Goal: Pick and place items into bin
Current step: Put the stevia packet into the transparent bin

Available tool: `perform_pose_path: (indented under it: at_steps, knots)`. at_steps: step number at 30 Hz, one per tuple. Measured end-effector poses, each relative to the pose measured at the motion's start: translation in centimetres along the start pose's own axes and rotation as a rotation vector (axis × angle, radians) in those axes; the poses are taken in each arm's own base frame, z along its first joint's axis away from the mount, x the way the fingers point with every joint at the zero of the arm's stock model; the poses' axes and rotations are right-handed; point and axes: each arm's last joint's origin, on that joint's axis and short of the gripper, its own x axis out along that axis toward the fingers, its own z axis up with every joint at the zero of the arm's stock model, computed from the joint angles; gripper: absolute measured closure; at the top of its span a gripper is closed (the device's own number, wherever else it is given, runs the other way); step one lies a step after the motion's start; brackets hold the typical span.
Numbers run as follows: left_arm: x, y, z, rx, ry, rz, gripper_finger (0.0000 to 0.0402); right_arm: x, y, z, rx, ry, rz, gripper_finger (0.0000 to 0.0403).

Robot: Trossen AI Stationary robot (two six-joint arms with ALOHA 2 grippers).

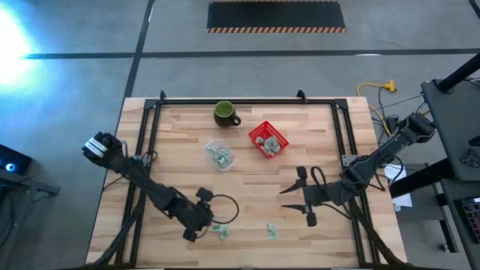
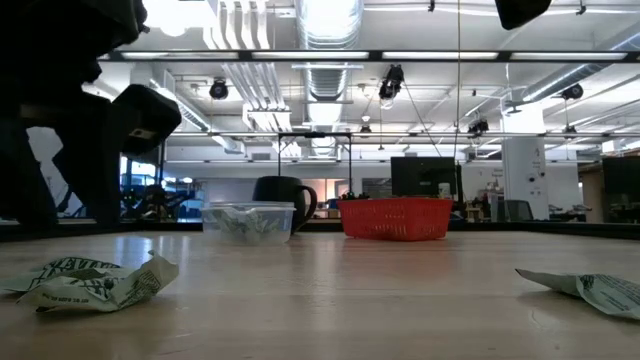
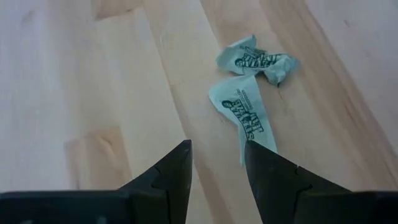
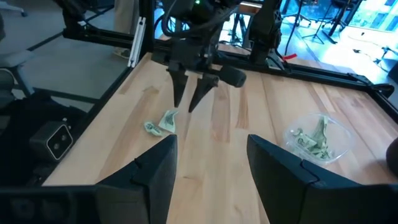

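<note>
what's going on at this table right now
The left gripper hangs open just over two crumpled green-and-white wrappers near the table's front edge, not gripping either yet. Another wrapper lies loose to their right. More pieces already sit in the red basket and the clear tub, beside a dark green mug. The right gripper waits open over the table's right side.

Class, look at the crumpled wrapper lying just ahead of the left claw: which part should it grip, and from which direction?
Probably the raised crumpled end of the wrapper, coming straight down from above. The rest lies nearly flat on the table, offering little edge, while the bunched folds stand up enough to pinch. The left claw is open and poised just short of it.
</note>
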Motion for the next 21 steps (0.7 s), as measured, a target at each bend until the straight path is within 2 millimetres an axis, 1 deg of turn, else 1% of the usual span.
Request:
perform_pose_path:
  at_steps: [7,13,17,21]
  knots:
    - [0.3,-0.1,0.3,-0.088,-0.009,-0.006,0.027,0.0,0.0,0.0,0.002,0.001,-0.001,0.0218]
    - [0.6,-0.2,0.1,-0.142,-0.026,-0.054,0.027,0.0,0.0,0.0,0.001,0.001,-0.001,0.0218]
    - [1.0,-0.3,-0.2,-0.14,-0.013,-0.053,0.027,0.0,0.0,0.0,0.0,0.003,-0.001,0.0218]
    - [1.9,-0.4,-0.6,-0.136,0.012,-0.054,0.027,0.0,0.0,0.0,-0.003,0.003,-0.001,0.0218]
